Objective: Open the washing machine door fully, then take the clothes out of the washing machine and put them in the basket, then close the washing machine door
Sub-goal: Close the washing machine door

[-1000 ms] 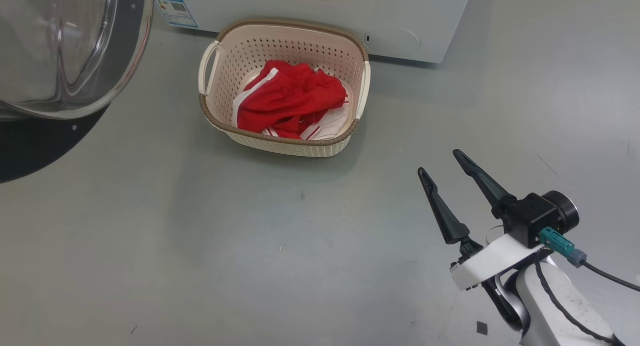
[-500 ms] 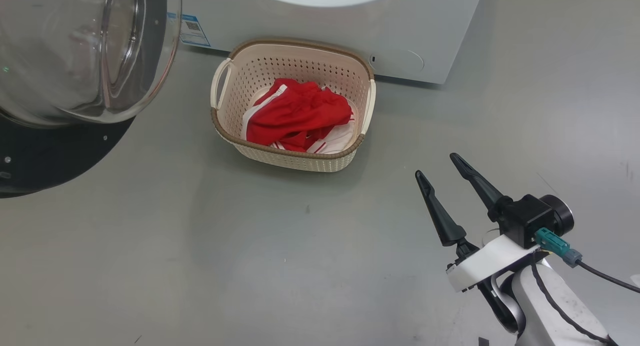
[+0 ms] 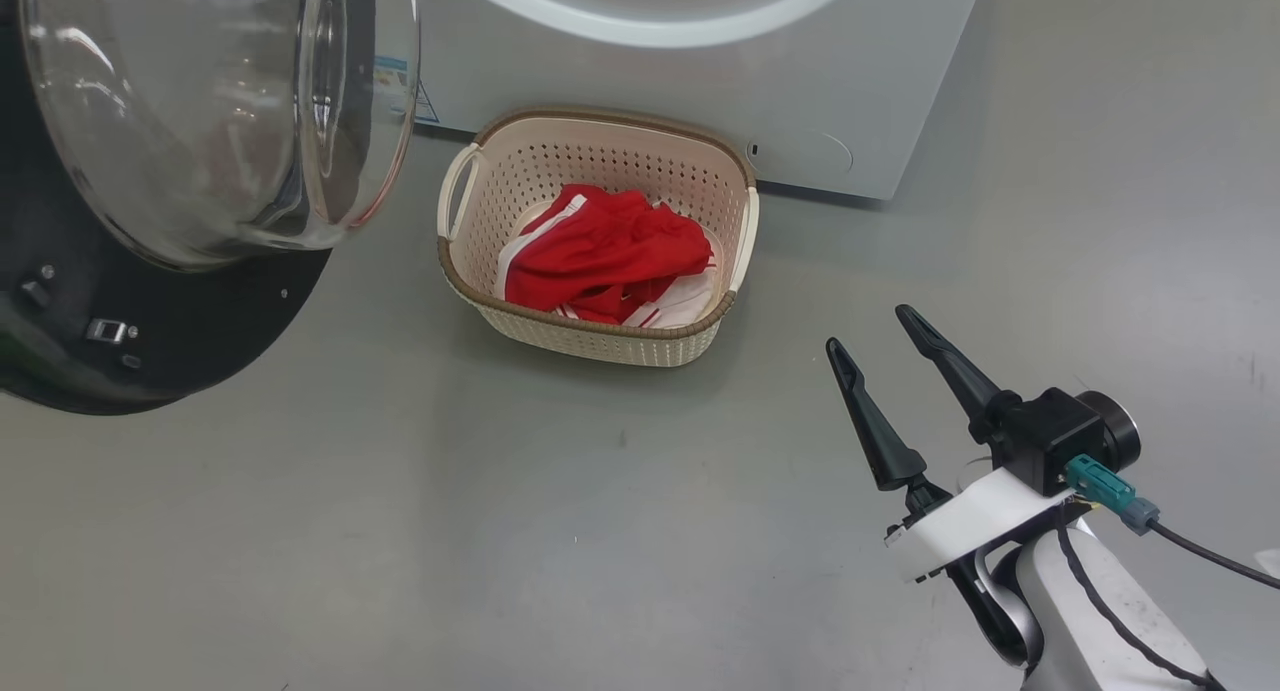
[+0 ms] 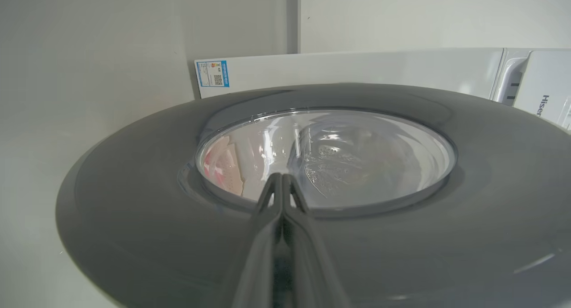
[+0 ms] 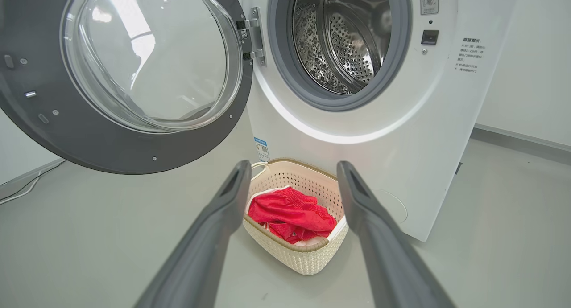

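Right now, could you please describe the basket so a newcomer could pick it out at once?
Find the white washing machine with its round door swung open. On the grey floor close before its front stands a small cream perforated basket with a brown rim. It alone holds red clothes with white trim.

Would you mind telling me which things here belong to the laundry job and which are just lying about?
Job in hand:
washing machine door, open
washing machine
clothes, in the basket

Not part of it:
blue label
printed notice on the machine's front
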{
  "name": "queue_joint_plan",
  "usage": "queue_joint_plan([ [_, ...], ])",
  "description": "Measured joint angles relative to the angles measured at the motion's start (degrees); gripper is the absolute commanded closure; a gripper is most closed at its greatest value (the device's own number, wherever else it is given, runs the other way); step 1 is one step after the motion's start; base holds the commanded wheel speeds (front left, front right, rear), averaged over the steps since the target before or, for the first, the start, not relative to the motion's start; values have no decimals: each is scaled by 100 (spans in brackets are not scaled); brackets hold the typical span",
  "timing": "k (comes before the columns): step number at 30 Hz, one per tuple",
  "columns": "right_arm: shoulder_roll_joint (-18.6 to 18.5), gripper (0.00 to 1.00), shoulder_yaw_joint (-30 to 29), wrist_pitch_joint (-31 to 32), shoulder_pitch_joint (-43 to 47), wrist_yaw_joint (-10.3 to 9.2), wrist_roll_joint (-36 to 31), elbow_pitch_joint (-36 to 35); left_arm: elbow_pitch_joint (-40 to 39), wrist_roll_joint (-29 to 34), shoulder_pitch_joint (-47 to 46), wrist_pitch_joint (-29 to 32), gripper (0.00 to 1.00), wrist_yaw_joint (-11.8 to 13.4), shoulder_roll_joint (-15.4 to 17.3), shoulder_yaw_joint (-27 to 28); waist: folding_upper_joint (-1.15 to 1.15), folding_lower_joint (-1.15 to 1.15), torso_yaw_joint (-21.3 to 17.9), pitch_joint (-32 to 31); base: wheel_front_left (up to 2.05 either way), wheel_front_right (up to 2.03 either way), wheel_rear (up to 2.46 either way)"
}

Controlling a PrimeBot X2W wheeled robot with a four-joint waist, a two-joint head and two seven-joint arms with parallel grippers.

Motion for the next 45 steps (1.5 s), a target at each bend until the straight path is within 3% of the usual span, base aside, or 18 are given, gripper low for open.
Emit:
queue_joint_plan([
  [9, 56, 0, -57, 0, 41, 0, 1, 11, -109, -396, 90, 680, 100, -364, -454, 11, 0, 0, 45, -137, 0, 0, 0],
  [17, 119, 0, -26, 0, 132, 0, 1, 59, -319, -586, 398, 1044, 100, -495, -620, 2, 0, 0, 56, -294, 0, 0, 0],
  [30, 186, 0, -8, 0, 274, 0, 0, 96, -878, -709, 814, 1457, 100, -616, -1443, -270, 0, 0, 45, -503, 0, 0, 0],
  [41, 218, 0, -3, 0, 309, 1, 0, 91, -1440, -514, 1233, 1290, 100, -661, -1522, -428, 0, -1, 15, -542, 0, 0, 0],
  [45, 229, 0, -43, 0, 359, 1, 0, 91, -1873, 167, 1605, 946, 100, -667, -1332, -834, 0, 0, 16, -542, 0, 0, 0],
])
